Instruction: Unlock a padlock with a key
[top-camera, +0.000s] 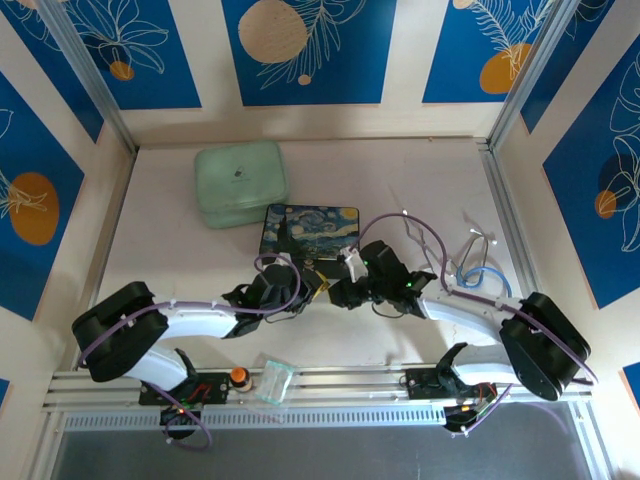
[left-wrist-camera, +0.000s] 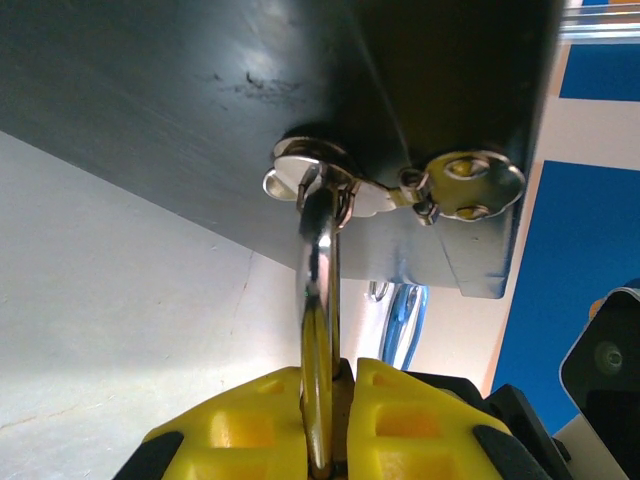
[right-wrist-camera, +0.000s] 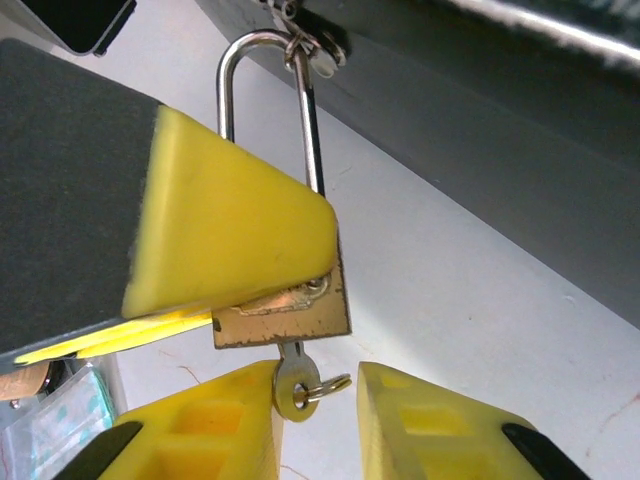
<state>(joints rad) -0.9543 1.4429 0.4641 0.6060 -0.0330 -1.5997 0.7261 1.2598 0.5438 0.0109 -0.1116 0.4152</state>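
The brass padlock (right-wrist-camera: 300, 312) hangs by its silvery shackle (right-wrist-camera: 262, 60) from the staple on the dark box side (left-wrist-camera: 200, 100). My left gripper (left-wrist-camera: 345, 378) is shut on the padlock body, and the shackle (left-wrist-camera: 318, 260) rises from between its yellow fingers. In the right wrist view one of those fingers (right-wrist-camera: 225, 225) covers most of the lock. The tiny key (right-wrist-camera: 293, 385) sticks out of the padlock's underside with a small ring through its head. My right gripper (right-wrist-camera: 318, 388) stands open around the key head, which rests near its left finger. In the top view the padlock (top-camera: 322, 284) sits between both grippers.
The painted box (top-camera: 310, 228) lies just behind the grippers, with a mint-green case (top-camera: 240, 183) at the back left. Bent silver wires (top-camera: 470, 248) and a blue loop (top-camera: 487, 278) lie at the right. An orange knob (top-camera: 239, 376) and a clear bag (top-camera: 273, 382) sit by the front rail.
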